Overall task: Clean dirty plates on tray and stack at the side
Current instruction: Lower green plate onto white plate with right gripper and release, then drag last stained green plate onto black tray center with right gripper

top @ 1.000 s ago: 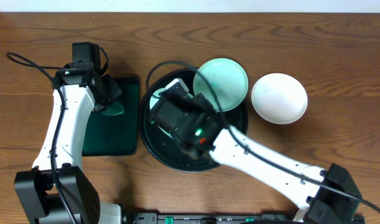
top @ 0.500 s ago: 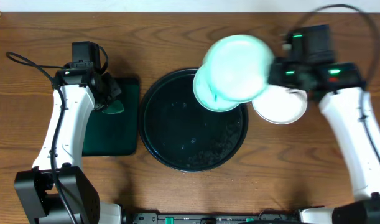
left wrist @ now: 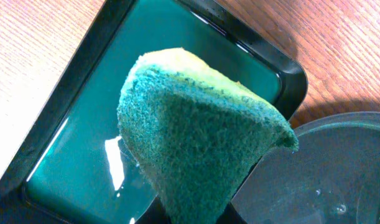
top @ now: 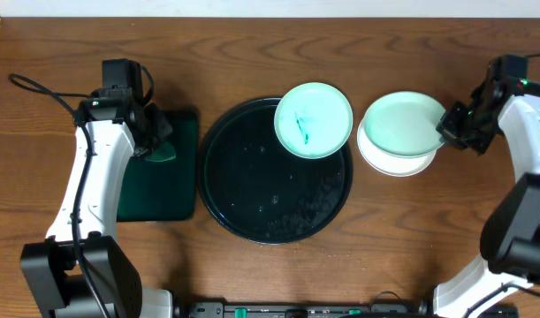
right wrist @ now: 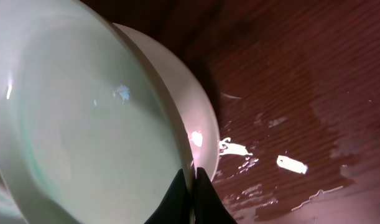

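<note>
A turquoise plate with a green smear [top: 314, 119] lies on the upper right rim of the round black tray [top: 252, 190]. My right gripper [top: 446, 132] is shut on the rim of a second, clean turquoise plate [top: 402, 124] and holds it over the white plate [top: 395, 162] on the wood table to the right of the tray. In the right wrist view the fingers [right wrist: 191, 186] pinch the turquoise plate's [right wrist: 84, 124] rim, with the white plate [right wrist: 177, 99] under it. My left gripper [top: 155, 146] is shut on a green sponge [left wrist: 196, 143] above the dark-green tray [left wrist: 65, 168].
The rectangular dark-green tray [top: 159, 190] lies left of the black tray and holds water. The wood table [right wrist: 301, 93] to the right of the white plate is wet. A cable [top: 40, 93] runs at the far left.
My right arm carried the clean turquoise plate from the black tray to the right and now holds it over the white plate. The left arm has not moved.
</note>
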